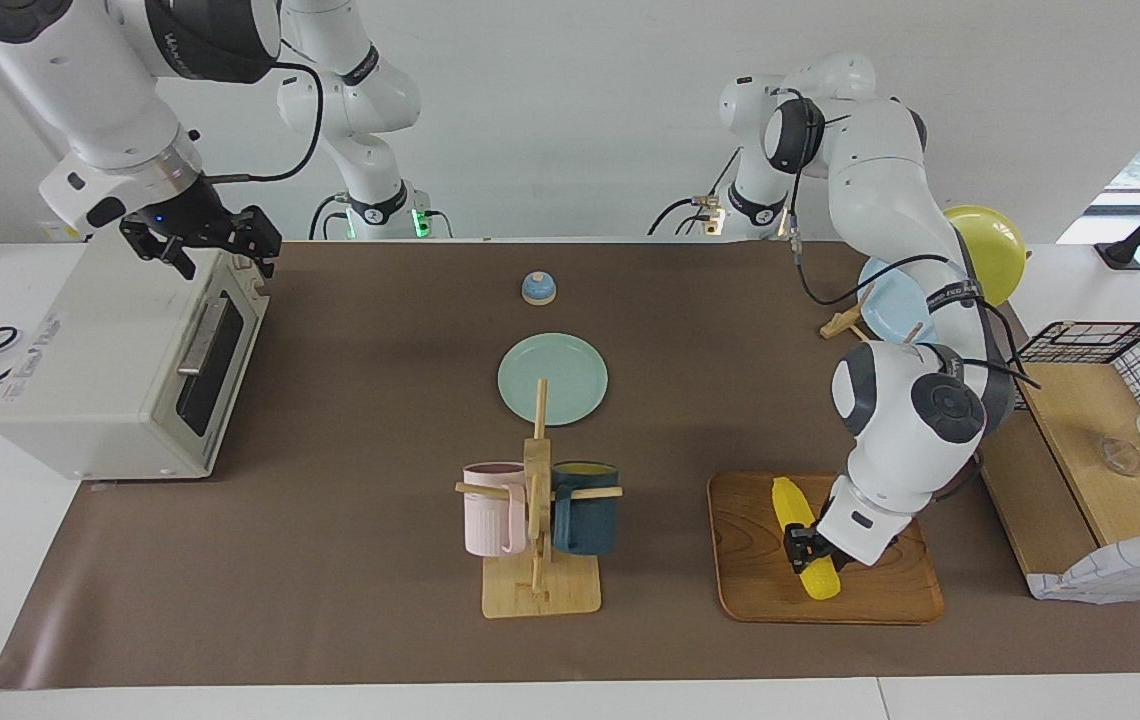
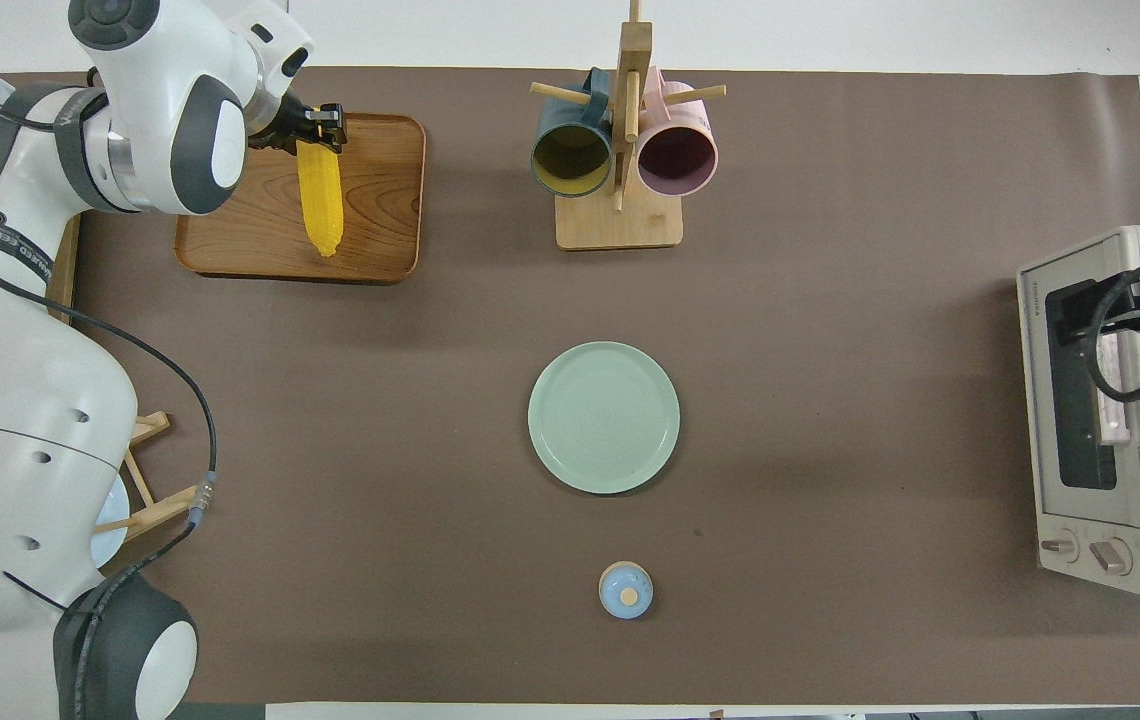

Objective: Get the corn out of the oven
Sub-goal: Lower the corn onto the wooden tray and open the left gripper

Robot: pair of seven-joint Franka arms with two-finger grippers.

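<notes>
Left gripper: low over the wooden tray, fingers clenched on the thick end of the corn (the tips sit tight against its sides).
Right gripper: up in the air over the top edge of the oven, fingers spread wide, grasping nothing.
Corn: bright yellow cob, long and tapered, lying flat on the tray, outside the oven; in the overhead view its pointed tip aims to about 6 o'clock and the gripped end to 12 o'clock.
Tray: brown wood with rounded corners, at the left arm's end of the desk, farther from the robots than the green plate.
Oven: boxy, off-white, at the right arm's end of the desk (well apart from the corn); dark glass door shut, metal bar handle across it.
Mug rack: wooden, holding a pink and a dark blue mug, between tray and oven.
</notes>
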